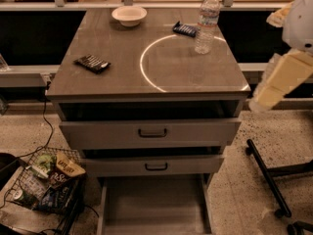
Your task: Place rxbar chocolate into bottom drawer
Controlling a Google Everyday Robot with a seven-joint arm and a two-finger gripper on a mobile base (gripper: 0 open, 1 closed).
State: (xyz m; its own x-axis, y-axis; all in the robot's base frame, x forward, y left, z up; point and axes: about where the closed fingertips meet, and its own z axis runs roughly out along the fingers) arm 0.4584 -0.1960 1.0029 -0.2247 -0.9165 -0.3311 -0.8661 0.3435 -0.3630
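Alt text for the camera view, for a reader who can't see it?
A black-wrapped rxbar chocolate lies on the left of a grey cabinet top, while the bottom drawer below stands pulled out. The gripper hangs off the cabinet's right side, away from the bar; a bowl, water bottle and blue bar sit toward the back.

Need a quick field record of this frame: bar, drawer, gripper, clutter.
chocolate bar: flat on cabinet top, left side
bottom drawer: pulled out
gripper: in view with the pale arm, at right edge
also on top: bowl, water bottle, blue bar at the back
floor: wire basket of snacks, left
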